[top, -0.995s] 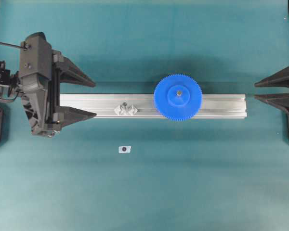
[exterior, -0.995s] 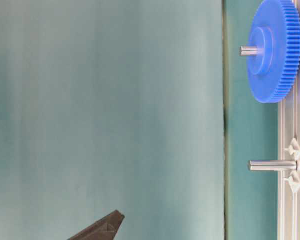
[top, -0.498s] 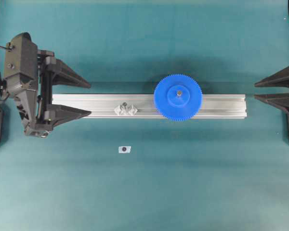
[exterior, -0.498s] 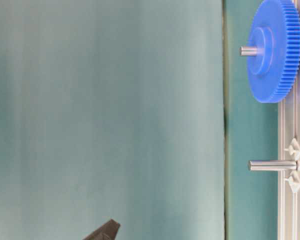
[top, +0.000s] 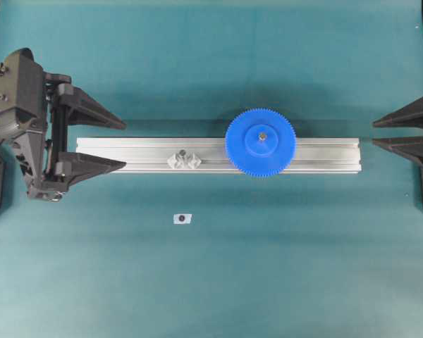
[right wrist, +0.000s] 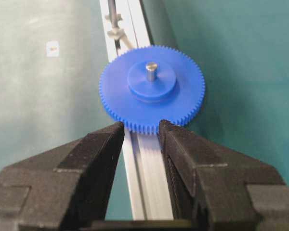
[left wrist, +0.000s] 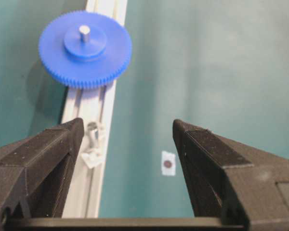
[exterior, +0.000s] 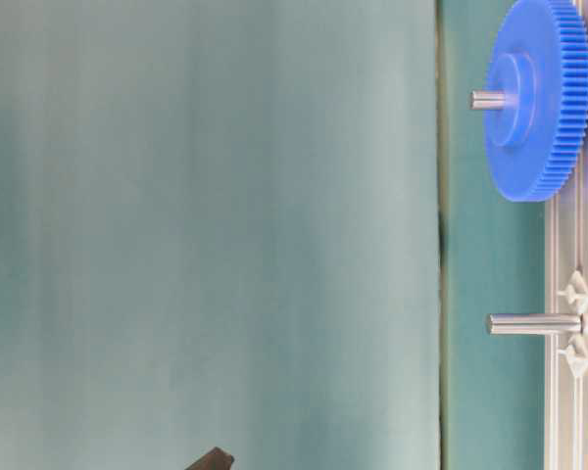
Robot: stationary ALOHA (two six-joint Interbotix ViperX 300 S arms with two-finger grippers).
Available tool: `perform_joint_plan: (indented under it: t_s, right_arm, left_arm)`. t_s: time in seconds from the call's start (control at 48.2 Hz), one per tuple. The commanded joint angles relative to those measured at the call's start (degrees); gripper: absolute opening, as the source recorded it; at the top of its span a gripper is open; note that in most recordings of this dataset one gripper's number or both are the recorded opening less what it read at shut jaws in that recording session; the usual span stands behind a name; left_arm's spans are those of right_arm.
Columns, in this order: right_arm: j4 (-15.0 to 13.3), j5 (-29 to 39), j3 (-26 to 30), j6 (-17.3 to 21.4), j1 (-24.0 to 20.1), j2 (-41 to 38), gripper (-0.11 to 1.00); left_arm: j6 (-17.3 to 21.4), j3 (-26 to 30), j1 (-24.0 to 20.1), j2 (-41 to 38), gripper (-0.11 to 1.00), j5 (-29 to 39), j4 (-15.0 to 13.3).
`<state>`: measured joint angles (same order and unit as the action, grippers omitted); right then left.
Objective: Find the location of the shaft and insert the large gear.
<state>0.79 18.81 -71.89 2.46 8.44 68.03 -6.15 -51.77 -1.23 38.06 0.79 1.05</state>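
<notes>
The large gear (top: 260,142) is a blue toothed disc lying flat on the aluminium rail (top: 317,155). A shaft (top: 262,136) pokes up through its hub (right wrist: 151,77). A second, bare shaft (top: 184,152) stands further left on the rail between two translucent mounts, and shows as a pin (exterior: 532,323) in the table-level view. My left gripper (top: 125,146) is open at the rail's left end, one finger on each side of it, holding nothing. My right gripper (top: 374,134) is open just beyond the rail's right end and is empty.
A small white tag with a dark dot (top: 182,218) lies on the teal mat in front of the rail. Black frame posts run along the left and right edges of the overhead view.
My left gripper has drawn back to the left along the rail and its jaws have narrowed a little. The gear, the shafts and my right gripper have not moved.
</notes>
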Motion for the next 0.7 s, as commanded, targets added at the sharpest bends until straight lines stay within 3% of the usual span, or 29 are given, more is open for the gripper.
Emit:
perform_joint_plan:
  t_s: [0.0, 0.684]
  right_arm:
    - [0.1, -0.4, 0.5, 0.6, 0.1, -0.4, 0.46]
    - [0.0, -1.8, 0.4, 0.6, 0.1, -0.4, 0.46]
  left_arm:
    - [0.0, 0.6, 0.3, 0.4, 0.76, -0.5, 0.2]
    - [0.0, 0.4, 0.4, 1.0, 0.76, -0.4, 0.2]
